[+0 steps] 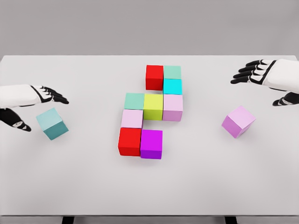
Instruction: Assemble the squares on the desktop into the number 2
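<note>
Nine coloured cubes (149, 112) are packed edge to edge mid-table in a stepped figure, while a teal cube (52, 123) and a lilac cube (238, 121) are left apart, both turned askew.

left arm (16, 95) cropped, right arm (287, 74) cropped

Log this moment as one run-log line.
left hand: open, above teal cube | right hand: open, holds nothing | loose: teal cube, lilac cube | cluster: nine cubes mid-table
</note>
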Controlling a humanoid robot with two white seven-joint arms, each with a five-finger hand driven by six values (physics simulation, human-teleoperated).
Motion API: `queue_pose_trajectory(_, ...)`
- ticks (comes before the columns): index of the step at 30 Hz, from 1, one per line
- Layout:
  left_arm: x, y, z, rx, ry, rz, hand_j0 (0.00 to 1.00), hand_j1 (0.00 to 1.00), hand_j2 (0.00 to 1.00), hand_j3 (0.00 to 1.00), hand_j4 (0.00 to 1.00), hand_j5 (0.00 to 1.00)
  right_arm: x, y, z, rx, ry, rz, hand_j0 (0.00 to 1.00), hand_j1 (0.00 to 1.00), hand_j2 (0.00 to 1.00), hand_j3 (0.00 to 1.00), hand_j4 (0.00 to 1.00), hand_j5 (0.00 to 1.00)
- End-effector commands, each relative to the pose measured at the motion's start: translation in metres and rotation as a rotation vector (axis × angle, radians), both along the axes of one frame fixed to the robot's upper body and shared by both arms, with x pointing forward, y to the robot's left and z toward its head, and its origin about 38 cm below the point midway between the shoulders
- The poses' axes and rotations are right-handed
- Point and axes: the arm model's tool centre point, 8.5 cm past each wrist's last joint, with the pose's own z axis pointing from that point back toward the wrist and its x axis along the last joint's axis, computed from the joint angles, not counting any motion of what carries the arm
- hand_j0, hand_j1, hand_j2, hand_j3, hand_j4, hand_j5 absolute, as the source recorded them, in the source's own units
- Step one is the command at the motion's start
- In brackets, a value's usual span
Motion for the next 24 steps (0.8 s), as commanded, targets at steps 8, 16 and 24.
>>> queue_pose_trajectory(8,0.002,-0.006,-0.013,-0.019,0.029,-0.002,1.0,1.0,1.0,1.0,1.0,1.0,0.007,-0.017,0.001,0.004,0.01,-0.055,1.0,1.0,1.0,1.0,1.0,1.0)
queue_pose_trajectory(16,0.005,0.005,-0.028,-0.015,0.065,0.039,1.0,1.0,1.0,1.0,1.0,1.0,0.006,0.006,-0.06,-0.047,0.141,0.0,1.0,1.0,1.0,1.0,1.0,1.0)
queue_pose_trajectory(24,0.009,0.008,-0.033,-0.023,0.071,0.057,1.0,1.0,1.0,1.0,1.0,1.0,0.016,0.014,-0.081,-0.034,0.152,-0.01,1.0,1.0,1.0,1.0,1.0,1.0)
